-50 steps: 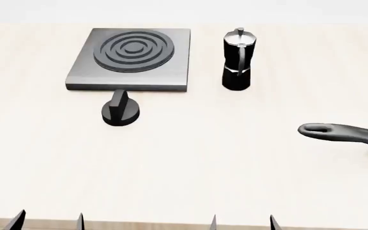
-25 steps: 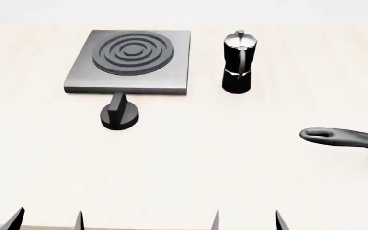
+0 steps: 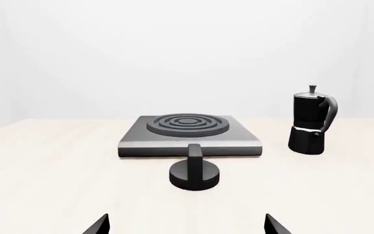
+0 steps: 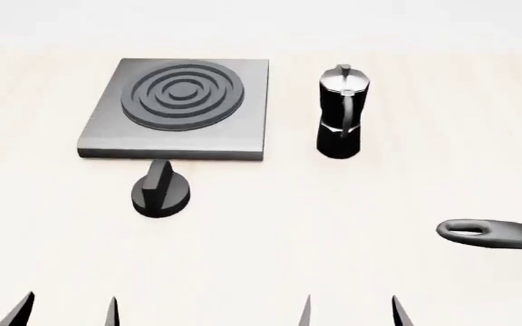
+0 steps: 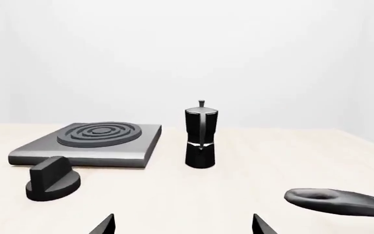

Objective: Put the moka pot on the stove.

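While both grippers, left (image 4: 66, 309) and right (image 4: 350, 309), wait open, the tall pot (image 4: 340, 121) beside the stove (image 4: 177, 109) may tip if bumped.

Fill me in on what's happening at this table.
Nothing is being handled yet. The moka pot stands upright on the table, beside the stove and not on it; the burner is bare. A black knob sits in front of the stove, and a pan handle lies off to the right. Both hands, left hand and right hand, are open, empty and well short of the pot.
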### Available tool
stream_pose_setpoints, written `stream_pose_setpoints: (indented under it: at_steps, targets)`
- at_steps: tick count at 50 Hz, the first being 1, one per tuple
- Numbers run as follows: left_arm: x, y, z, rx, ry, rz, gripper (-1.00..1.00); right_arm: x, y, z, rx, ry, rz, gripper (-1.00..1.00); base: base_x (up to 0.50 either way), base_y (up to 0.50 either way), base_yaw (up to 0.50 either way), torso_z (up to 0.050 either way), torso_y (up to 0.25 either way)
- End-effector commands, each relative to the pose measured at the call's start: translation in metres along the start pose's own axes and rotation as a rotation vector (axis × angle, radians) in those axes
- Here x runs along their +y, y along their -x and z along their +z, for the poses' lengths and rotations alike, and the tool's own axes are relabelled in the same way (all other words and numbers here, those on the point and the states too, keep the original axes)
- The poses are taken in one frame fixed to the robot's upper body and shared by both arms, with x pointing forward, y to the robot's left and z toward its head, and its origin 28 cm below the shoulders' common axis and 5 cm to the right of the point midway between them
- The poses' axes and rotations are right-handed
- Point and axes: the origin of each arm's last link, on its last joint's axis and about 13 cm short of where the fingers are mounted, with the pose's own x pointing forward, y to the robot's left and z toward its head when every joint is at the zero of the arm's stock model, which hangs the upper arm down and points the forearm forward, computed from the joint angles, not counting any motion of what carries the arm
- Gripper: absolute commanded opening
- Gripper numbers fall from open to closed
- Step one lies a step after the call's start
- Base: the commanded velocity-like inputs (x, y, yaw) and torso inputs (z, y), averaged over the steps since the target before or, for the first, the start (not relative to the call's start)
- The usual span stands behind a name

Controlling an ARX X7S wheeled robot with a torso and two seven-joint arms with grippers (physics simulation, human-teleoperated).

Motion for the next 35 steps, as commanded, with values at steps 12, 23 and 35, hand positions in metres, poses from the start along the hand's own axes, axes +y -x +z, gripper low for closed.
stream_pose_setpoints:
  at_steps: [12, 23, 35]
  targets:
    - [0.0000, -0.0001, 0.0000, -0.004, 0.004, -0.005, 1.00, 0.0004, 0.0006, -0.0015, 0.004, -0.008, 0.003, 1.00, 0.24, 0.00, 0.00, 0.000, 0.000]
    - [0.0000, -0.0001, 0.0000, -0.003, 0.004, -0.006, 1.00, 0.0010, 0.0004, -0.0036, 0.009, -0.010, 0.004, 1.00, 0.24, 0.00, 0.00, 0.000, 0.000]
    - [0.0000, -0.0001, 0.0000, -0.004, 0.003, -0.008, 1.00, 0.0012, 0.0002, -0.0043, 0.010, -0.013, 0.003, 1.00, 0.24, 0.00, 0.00, 0.000, 0.000]
